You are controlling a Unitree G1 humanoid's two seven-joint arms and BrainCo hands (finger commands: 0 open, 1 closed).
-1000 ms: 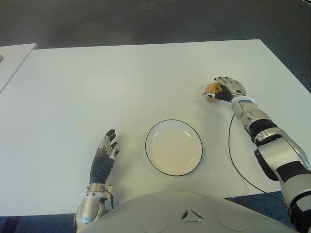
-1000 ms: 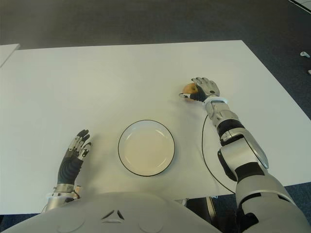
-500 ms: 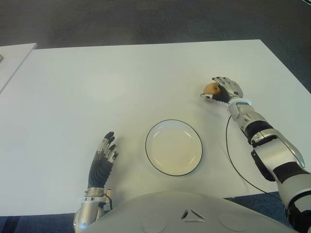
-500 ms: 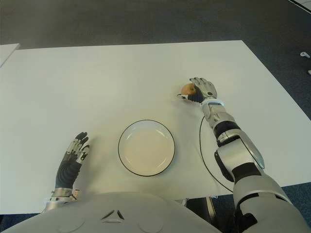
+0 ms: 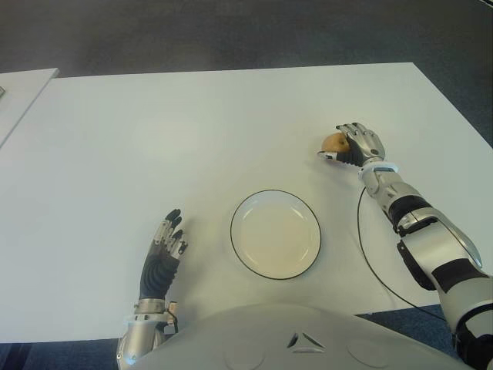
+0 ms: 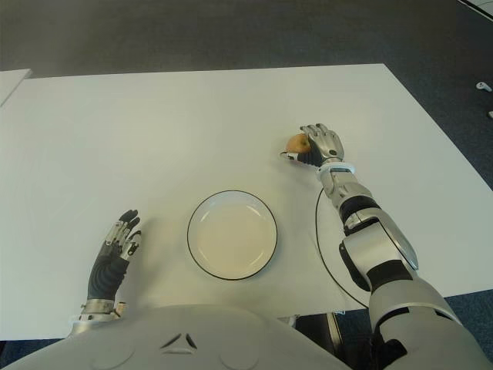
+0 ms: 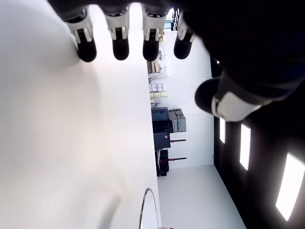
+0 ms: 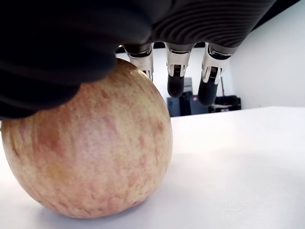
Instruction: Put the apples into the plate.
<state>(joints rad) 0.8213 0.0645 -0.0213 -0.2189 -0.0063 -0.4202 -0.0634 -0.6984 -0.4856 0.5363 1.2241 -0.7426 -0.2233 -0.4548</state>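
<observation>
One yellow-red apple (image 5: 333, 142) sits on the white table (image 5: 192, 131), to the right of and beyond the plate. My right hand (image 5: 356, 142) is cupped on it. The right wrist view shows the apple (image 8: 90, 152) resting on the tabletop under my palm, with my thumb on one side and fingertips (image 8: 175, 76) hanging down past the other. The white plate (image 5: 233, 231) with a dark rim lies near the front middle with nothing on it. My left hand (image 5: 163, 250) shows left of the plate, fingers straight and holding nothing.
A thin black cable (image 5: 362, 247) loops over the table from my right forearm toward the front edge. The corner of a second white table (image 5: 19, 89) shows at the far left. Dark floor lies beyond the table's far edge.
My right hand has shifted slightly left and settled closer around the apple. My left hand has drawn back a little toward the front edge. The apple and plate stay put.
</observation>
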